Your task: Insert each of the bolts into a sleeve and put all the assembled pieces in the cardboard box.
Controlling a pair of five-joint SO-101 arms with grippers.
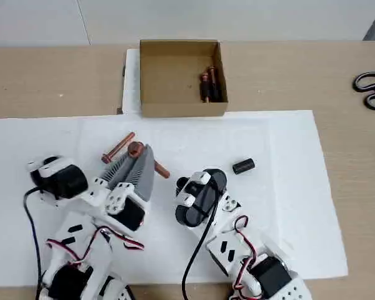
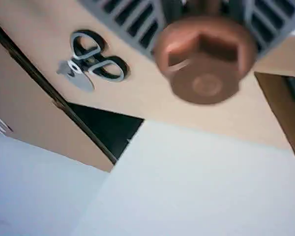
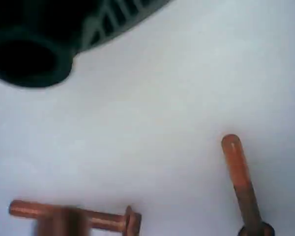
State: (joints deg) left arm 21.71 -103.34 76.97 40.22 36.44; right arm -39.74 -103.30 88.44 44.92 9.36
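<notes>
The held bolt [image 1: 136,149] sits clamped crosswise in the left pincer [image 1: 140,159]. Its hexagonal head [image 2: 204,59] is between the grey fingers [image 2: 123,17], and its shaft tip [image 1: 163,171] points toward the right arm. A loose bolt [image 1: 117,148] lies just beside it on the white sheet [image 1: 287,212]. The right pincer [image 1: 197,190] is closed on a black sleeve [image 3: 27,61] whose open end faces the camera, near the held bolt's shaft. A second sleeve [image 1: 243,166] lies on the sheet further right. The cardboard box [image 1: 151,81] stands at the sheet's far edge with assembled pieces [image 1: 211,85] against its right wall. Scissors [image 1: 371,90] rest on the bare surface [image 1: 50,75].
</notes>
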